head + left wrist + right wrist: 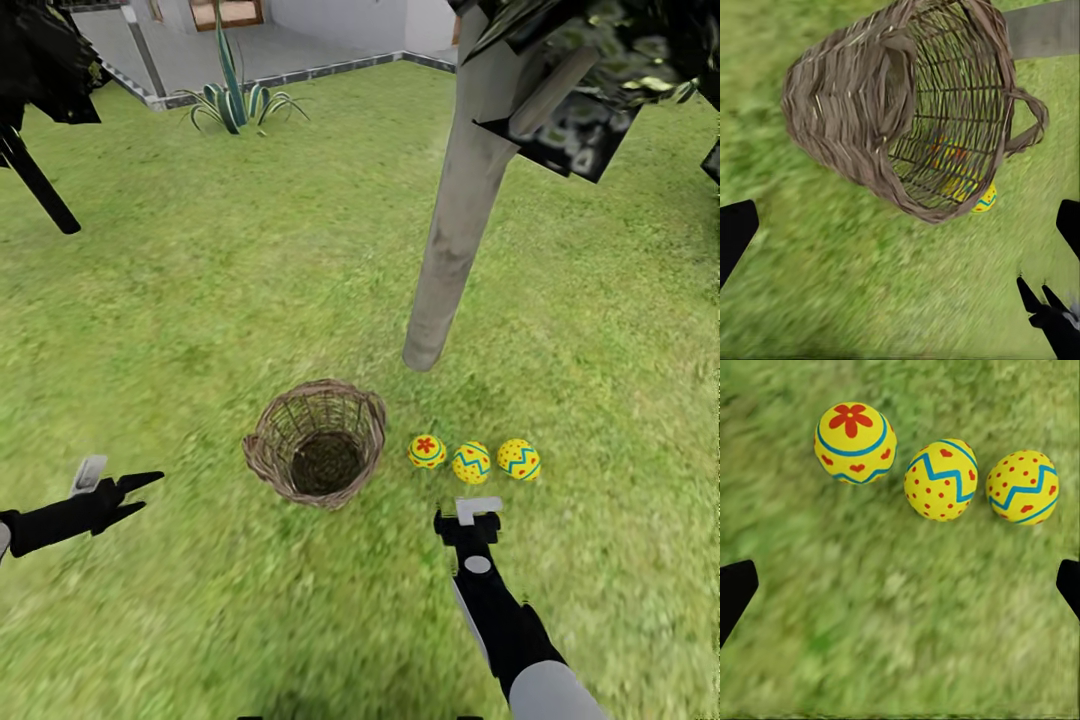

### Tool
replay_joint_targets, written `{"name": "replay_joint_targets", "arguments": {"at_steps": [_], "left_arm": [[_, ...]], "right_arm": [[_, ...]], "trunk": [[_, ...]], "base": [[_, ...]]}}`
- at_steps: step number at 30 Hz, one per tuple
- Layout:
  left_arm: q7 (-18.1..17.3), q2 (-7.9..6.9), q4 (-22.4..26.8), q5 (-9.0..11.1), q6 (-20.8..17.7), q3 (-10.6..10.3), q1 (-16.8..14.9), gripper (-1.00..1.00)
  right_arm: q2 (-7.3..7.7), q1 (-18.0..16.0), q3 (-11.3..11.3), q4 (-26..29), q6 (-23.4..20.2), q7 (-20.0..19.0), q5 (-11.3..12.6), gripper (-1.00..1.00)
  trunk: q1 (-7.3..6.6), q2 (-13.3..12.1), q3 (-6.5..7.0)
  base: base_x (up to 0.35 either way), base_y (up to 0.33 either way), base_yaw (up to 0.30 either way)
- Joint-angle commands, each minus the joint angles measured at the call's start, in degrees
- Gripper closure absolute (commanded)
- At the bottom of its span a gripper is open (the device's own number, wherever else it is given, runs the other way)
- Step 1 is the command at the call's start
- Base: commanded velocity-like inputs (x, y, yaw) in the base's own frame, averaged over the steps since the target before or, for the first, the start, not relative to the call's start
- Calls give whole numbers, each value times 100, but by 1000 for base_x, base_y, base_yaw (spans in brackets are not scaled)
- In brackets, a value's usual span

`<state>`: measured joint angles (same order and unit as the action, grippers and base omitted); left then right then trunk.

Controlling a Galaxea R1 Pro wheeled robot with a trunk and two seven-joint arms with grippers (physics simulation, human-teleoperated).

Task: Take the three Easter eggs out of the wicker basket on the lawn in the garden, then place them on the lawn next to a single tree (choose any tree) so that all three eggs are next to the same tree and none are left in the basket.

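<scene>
The three Easter eggs (472, 460) lie in a row on the lawn (200, 300) to the right of the empty wicker basket (316, 440), in front of the tree (455, 215). The right tool (478, 512), fingers apart, hovers just beside them; a careless sweep could roll one away. The left tool (140, 490) is also apart.

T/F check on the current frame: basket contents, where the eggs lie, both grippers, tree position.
1. The wicker basket is empty. True.
2. The three Easter eggs lie in a row on the lawn. True.
3. The right gripper is shut on an egg. False: open, holding nothing, just short of the eggs.
4. The tree trunk stands beyond the eggs. True.
5. The left gripper grips the basket rim. False: it is apart from the basket.
</scene>
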<state>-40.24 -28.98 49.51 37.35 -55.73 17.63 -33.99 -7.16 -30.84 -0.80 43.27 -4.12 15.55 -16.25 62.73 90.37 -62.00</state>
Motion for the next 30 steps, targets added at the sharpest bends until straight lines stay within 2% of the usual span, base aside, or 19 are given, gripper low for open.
{"name": "replay_joint_targets", "arguments": {"at_steps": [1, 4, 6, 7, 9, 12, 19, 24, 30], "left_arm": [[-28, -33, -72, -30, -10, 7, -3, -100], [-28, -75, -263, -61, 188, -5, -3, -100], [-28, -76, -415, -163, 384, -19, -3, -100], [-31, -59, -576, -424, 547, -27, -3, -100], [-42, -19, -690, -733, 657, -28, -3, -100], [-46, 24, -763, -961, 719, -24, -3, -100], [-32, 149, -796, -1053, 743, -28, -3, -100], [-28, 164, -814, -1058, 740, -32, -3, -100], [-28, 176, -1092, -1054, 747, -23, -3, -100]], "right_arm": [[-5, 41, -8, 7, -44, 10, -61, -100], [-3, 110, -8, 3, -45, 10, -62, -100], [1, 151, -8, -5, -45, 8, -63, -100], [3, 237, -8, -15, -45, 4, -65, -100], [2, 321, -6, -45, -43, -2, -69, -100], [3, 375, -1, -173, -35, -6, -71, -100], [9, 393, 1, -604, -19, -19, -80, -100], [35, 394, -1, -762, -26, -25, -73, -100], [39, 394, 1, -813, -26, -25, -72, -100]], "trunk": [[0, 2, 7], [0, 2, 34], [0, 2, 53], [0, 2, 62], [0, 2, 81], [0, 2, 108], [0, 2, 173], [0, 2, 219], [0, 2, 275]], "base": [[0, 0, -101], [0, 0, -102], [0, 0, -102], [0, 0, -102], [0, 0, -102], [0, 0, -102], [0, 0, -103], [0, 0, -103], [0, 0, -103]]}}
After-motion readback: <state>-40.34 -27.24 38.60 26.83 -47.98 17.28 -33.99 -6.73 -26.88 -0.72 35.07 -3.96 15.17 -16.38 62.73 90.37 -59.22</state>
